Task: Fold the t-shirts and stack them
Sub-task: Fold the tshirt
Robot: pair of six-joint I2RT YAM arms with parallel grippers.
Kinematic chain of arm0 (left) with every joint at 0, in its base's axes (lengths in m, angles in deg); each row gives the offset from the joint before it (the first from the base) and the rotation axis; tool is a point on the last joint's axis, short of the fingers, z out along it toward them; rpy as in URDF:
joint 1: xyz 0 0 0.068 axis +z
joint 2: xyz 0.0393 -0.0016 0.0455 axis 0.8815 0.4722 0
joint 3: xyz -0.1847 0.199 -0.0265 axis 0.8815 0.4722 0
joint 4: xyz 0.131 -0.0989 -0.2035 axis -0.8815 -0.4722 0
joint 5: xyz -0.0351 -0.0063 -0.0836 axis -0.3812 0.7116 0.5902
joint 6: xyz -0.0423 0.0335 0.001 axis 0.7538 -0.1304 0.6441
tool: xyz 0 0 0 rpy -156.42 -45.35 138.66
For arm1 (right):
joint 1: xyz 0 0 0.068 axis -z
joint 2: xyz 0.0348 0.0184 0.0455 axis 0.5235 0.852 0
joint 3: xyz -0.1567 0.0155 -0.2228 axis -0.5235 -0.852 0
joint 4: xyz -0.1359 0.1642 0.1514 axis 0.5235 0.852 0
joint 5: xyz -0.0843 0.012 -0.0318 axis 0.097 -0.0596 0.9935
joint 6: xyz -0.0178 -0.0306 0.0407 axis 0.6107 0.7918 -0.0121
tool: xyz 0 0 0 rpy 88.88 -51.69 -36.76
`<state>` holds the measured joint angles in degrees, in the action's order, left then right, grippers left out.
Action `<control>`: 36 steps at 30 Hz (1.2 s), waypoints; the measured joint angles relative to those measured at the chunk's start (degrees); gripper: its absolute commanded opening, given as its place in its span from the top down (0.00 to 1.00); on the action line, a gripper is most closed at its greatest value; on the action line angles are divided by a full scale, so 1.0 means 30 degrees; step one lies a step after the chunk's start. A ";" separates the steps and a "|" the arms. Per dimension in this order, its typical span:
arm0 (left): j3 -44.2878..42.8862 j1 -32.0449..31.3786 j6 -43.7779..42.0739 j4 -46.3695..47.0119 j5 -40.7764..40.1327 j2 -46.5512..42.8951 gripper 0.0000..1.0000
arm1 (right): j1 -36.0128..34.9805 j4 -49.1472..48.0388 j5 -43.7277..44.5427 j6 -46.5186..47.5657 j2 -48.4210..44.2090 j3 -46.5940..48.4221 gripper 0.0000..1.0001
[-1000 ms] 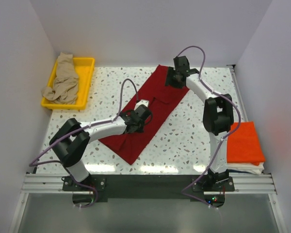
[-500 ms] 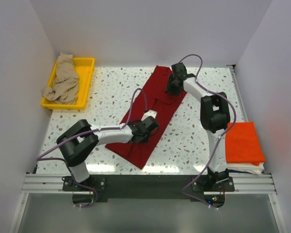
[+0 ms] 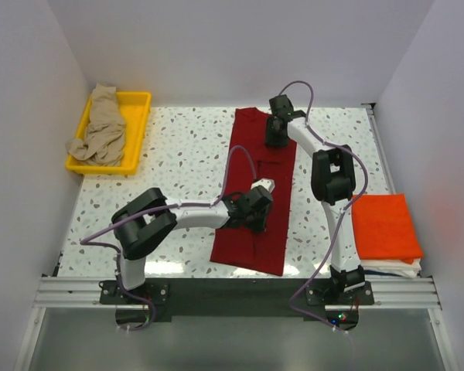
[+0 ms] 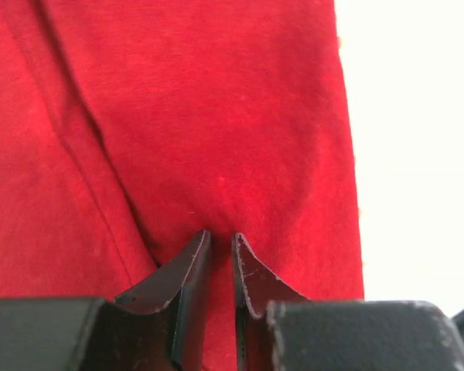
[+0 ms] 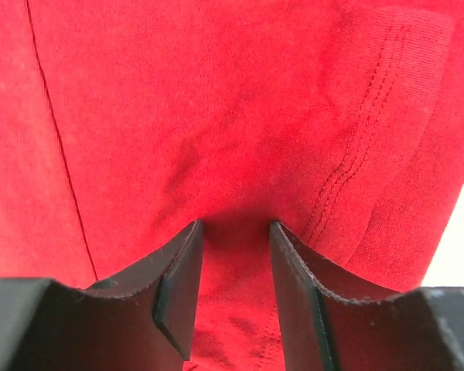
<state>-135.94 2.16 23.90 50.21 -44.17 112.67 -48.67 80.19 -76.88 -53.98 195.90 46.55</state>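
Observation:
The dark red t-shirt [image 3: 250,249] lies on the table as a long folded strip, running from the back edge almost straight toward the near edge. My left gripper [image 3: 257,207] rests on its middle, jaws slightly apart, pressing on the red cloth [image 4: 216,116]. At the strip's far end, my right gripper [image 3: 276,131] presses on the same cloth [image 5: 216,100] with its fingers apart. In the wrist views the left gripper [image 4: 220,236] is nearly shut and the right gripper [image 5: 236,224] partly open, both on fabric. An orange t-shirt [image 3: 385,226] lies folded on a white t-shirt [image 3: 396,270] at the right.
A yellow tray [image 3: 140,97] at the back left holds a crumpled tan t-shirt [image 3: 100,127]. White walls close in the speckled table [image 3: 178,147] on three sides. The folded stack sits at the table's right edge beside the right arm's base.
The red shirt has swung from a diagonal to nearly straight front-to-back. The left gripper dragged its part rightward and nearer; the right gripper stayed roughly in place at the far end.

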 measured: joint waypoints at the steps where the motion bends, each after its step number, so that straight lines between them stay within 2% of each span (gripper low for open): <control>1: -0.0357 -0.0007 0.0211 0.0029 0.0364 0.0284 0.77 | 0.0007 0.0080 -0.0007 0.0233 0.0124 0.0248 0.53; 7: -0.1457 0.0015 0.0517 -0.0197 0.1552 0.0838 0.70 | 0.0066 0.0131 -0.0262 0.1071 0.0481 0.0911 0.42; 11: -0.1231 0.0306 0.0554 -0.0532 0.1872 0.0044 0.66 | 0.0087 0.0153 -0.0772 0.1217 0.0437 0.1020 0.37; 16: 0.0874 0.1479 0.0583 -0.0867 0.1836 -0.4044 0.62 | 0.0095 0.0554 -0.1384 0.0925 -0.0525 0.1151 0.37; 19: 0.2178 0.2186 0.0750 -0.1224 0.1319 -0.7125 0.57 | 0.0095 0.0546 -0.1741 0.0350 -0.2841 -0.0226 0.38; 22: 0.3752 0.2521 0.1049 -0.1974 0.0597 -0.9930 0.56 | 0.0022 -0.0291 -0.2222 -0.0474 -0.7533 -0.4575 0.44; 26: 0.6156 0.2645 0.1552 -0.3111 0.0131 -1.2553 0.55 | -0.0678 -0.1945 -0.2499 -0.1661 -1.5183 -1.2371 0.43; 28: 0.7278 0.2696 0.1756 -0.3526 0.0168 -1.3274 0.52 | -0.1727 -0.2463 -0.2375 -0.2135 -1.7923 -1.5351 0.43; 33: 0.9071 0.2718 0.1851 -0.3687 0.0925 -1.3413 0.48 | -0.5778 -0.2572 -0.2200 -0.3803 -2.2447 -2.2163 0.43; 36: 0.9537 0.2718 0.1851 -0.3621 0.1464 -1.3289 0.48 | -0.6579 -0.1872 -0.2171 -0.4911 -2.4808 -2.5172 0.43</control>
<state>-107.33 10.31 29.45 39.34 -39.77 72.80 -68.41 74.57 -83.40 -68.71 121.48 -28.96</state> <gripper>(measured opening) 0.523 0.571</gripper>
